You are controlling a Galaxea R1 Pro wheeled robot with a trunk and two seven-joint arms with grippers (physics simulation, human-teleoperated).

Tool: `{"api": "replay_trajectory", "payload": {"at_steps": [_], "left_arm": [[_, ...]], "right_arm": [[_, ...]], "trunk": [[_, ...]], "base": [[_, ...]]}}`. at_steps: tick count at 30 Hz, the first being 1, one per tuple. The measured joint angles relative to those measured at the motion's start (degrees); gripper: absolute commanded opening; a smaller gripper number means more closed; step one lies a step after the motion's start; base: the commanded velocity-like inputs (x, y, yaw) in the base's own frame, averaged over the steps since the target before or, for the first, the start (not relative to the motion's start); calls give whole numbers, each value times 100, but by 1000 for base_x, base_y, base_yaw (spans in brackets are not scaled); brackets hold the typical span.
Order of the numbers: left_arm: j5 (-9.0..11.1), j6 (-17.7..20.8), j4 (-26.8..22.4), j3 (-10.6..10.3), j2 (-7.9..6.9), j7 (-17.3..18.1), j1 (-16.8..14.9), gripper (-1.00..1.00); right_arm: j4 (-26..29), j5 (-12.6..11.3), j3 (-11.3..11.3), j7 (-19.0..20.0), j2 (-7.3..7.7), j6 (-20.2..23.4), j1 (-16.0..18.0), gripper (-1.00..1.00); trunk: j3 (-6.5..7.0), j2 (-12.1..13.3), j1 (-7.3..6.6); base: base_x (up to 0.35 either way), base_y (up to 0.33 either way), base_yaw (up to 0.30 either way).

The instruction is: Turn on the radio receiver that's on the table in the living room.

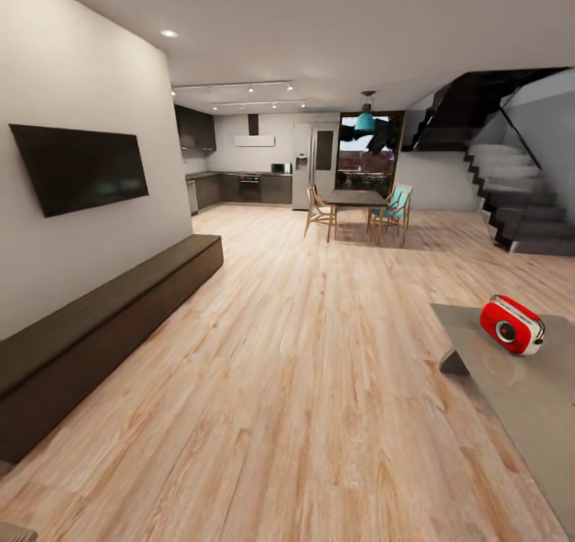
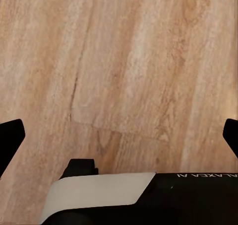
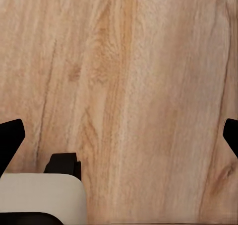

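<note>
Head view. Radio receiver (image 1: pixel 512 325): small red portable set, rounded corners, white trim, 1 round dial on its face, thin wire handle on top. It stands upright on the grey worktop (image 1: pixel 527 398) at the right, near that worktop's far left corner. The worktop is low, flat, matte, and cut off by the right edge. Wooden floor (image 1: pixel 303 382) runs open between the viewpoint and the worktop. Left: long dark brown bench (image 1: pixel 96 330) along the white wall, with a black wall screen (image 1: pixel 80 167) above it. Far centre: dark dining table (image 1: pixel 355 199) with wooden and teal chairs, 1 teal pendant lamp (image 1: pixel 365 120) above. Far left: kitchen units (image 1: pixel 239 187). Far right: dark staircase (image 1: pixel 511 199).

Left wrist view. Left tool (image 2: pixel 119 135): 2 dark fingertips at opposite edges of the frame, spread wide, released, nothing between them. Floor planks lie beyond.

Right wrist view. Right tool (image 3: pixel 119 135): 2 dark fingertips likewise spread wide, released, holding nothing. Floor planks lie beyond.
</note>
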State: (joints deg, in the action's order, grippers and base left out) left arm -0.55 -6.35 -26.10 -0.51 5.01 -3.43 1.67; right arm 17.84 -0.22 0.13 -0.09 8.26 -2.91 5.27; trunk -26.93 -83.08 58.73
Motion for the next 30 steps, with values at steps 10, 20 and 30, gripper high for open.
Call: {"api": "replay_trajectory", "payload": {"at_steps": [10, 20, 30], "left_arm": [[13, -7, -8, 22, -37, -23, 0, 100], [-12, -15, -9, 25, -44, -48, 0, 100], [-15, -16, -9, 25, -51, -61, 0, 100]], "right_arm": [[0, 3, -3, 0, 0, -2, 0, 100], [0, 4, -4, 0, 0, -1, 0, 100], [0, 4, -4, 0, 0, -1, 0, 100]], "trunk": [[0, 0, 0], [0, 0, 0], [0, 0, 0]], "base": [[120, 0, -180], [323, 22, -7], [330, 94, 0]]}}
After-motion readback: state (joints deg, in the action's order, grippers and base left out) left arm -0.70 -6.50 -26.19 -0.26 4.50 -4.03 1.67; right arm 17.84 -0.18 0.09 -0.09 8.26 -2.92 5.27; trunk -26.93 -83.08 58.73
